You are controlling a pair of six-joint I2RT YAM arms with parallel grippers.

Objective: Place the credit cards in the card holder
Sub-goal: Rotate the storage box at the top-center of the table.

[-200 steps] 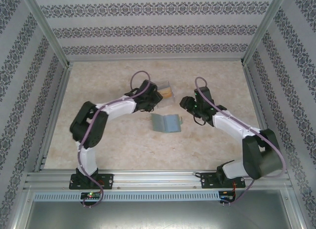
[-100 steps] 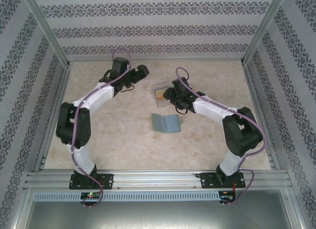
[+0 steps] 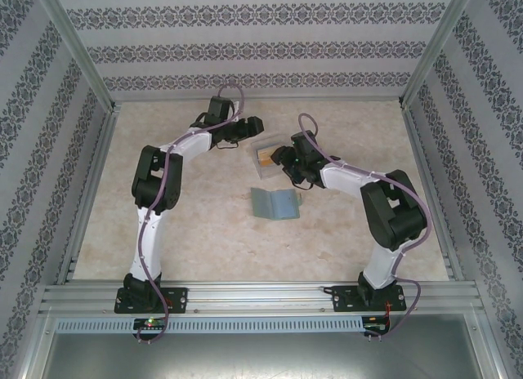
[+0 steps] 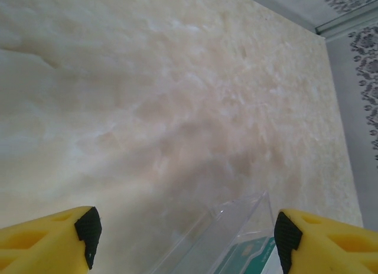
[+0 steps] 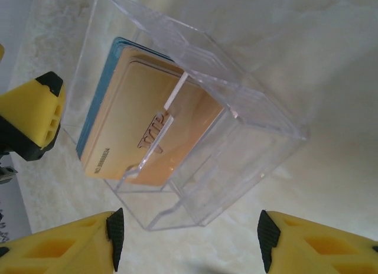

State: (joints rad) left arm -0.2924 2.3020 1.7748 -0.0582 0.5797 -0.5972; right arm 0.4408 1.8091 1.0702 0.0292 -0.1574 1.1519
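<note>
Orange-tan flat cards [image 5: 147,108] stacked inside clear angular plastic box [image 5: 254,150].

The one clearly legible marking is on the top of the credit cards [image 5: 136,103], the orange-tan one lying inside the clear box [image 5: 260,114]. Raised letters "VIP" stand near the card's middle, slanting up towards 1 o'clock, and a rib of the box partly crosses them. Along the same card's edge, at about 7 o'clock from those letters, runs a single line of small dark characters. It seems to begin "NO." and continue in digits, which are too fine to read with certainty. In the left wrist view, a teal-green card [image 4: 248,253] at 5 o'clock carries pale print, too blurred to read.
</note>
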